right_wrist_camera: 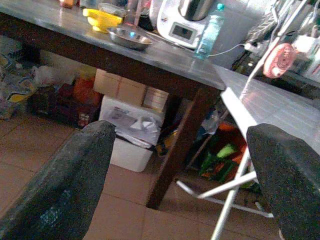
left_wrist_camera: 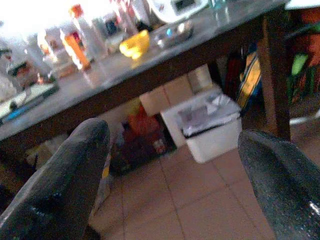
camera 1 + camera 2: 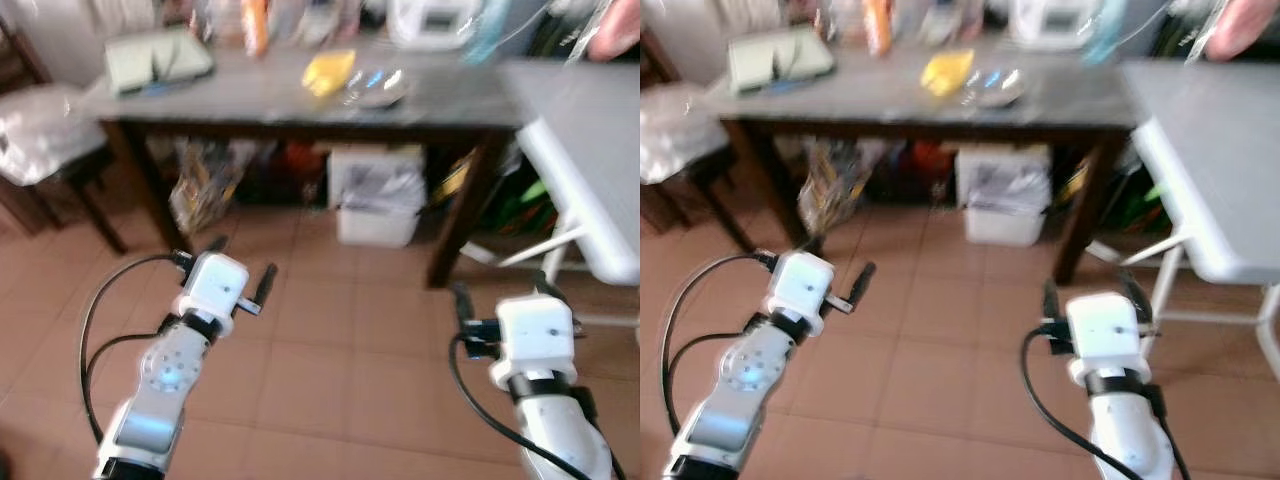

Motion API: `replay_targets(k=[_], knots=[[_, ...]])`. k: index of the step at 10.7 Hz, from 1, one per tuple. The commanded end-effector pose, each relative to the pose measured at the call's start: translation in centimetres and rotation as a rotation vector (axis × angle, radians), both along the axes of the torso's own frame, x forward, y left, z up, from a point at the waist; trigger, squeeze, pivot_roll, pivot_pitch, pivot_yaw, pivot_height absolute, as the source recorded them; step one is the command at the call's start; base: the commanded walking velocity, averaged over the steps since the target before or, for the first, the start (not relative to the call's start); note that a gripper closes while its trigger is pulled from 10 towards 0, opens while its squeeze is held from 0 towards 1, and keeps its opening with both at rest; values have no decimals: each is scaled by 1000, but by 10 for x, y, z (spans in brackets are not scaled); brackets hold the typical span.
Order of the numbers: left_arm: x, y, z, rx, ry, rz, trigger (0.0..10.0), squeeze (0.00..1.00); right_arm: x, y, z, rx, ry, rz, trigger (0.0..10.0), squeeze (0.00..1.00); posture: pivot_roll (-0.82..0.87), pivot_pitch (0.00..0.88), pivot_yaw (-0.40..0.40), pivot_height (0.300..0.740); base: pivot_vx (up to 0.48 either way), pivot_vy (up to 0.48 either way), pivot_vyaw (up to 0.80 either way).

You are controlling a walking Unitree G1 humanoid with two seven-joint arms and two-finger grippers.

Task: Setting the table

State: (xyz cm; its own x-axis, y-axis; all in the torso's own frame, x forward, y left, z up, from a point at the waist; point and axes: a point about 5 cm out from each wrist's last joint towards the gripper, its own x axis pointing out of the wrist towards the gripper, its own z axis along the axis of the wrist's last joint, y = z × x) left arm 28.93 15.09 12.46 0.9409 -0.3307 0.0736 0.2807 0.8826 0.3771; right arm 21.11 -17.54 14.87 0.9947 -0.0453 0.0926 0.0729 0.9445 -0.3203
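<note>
A dark grey table stands ahead of me. On it lie a shallow metal bowl and a yellow dish beside it, near the table's middle. My left gripper hangs open over the tiled floor, short of the table and a little higher than its top. Wide apart in the wrist view, its fingers hold nothing. My right gripper is open too, higher than the tabletop, near the table's right leg, with nothing between its fingers.
A white folding table juts in at the right. Under the dark table stand a white bin, boxes and bags. Bottles, a white appliance and a green tray crowd the tabletop. A chair stands left.
</note>
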Motion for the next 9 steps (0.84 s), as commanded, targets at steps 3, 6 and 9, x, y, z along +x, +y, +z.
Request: replay_targets(k=[3,6,9], knots=[[1,8,0,17,6,18,10000,0,0,5,2,9,-4,16,10000,0,-8,114,44,740,0,-480,0],[1,6,0,17,6,13,10000,0,-1,5,2,8,-4,13,10000,0,-13,119,45,740,0,-480,0],[0,5,1,15,4,8,10000,0,-2,4,2,7,-2,9,10000,0,-13,121,46,740,0,-480,0]])
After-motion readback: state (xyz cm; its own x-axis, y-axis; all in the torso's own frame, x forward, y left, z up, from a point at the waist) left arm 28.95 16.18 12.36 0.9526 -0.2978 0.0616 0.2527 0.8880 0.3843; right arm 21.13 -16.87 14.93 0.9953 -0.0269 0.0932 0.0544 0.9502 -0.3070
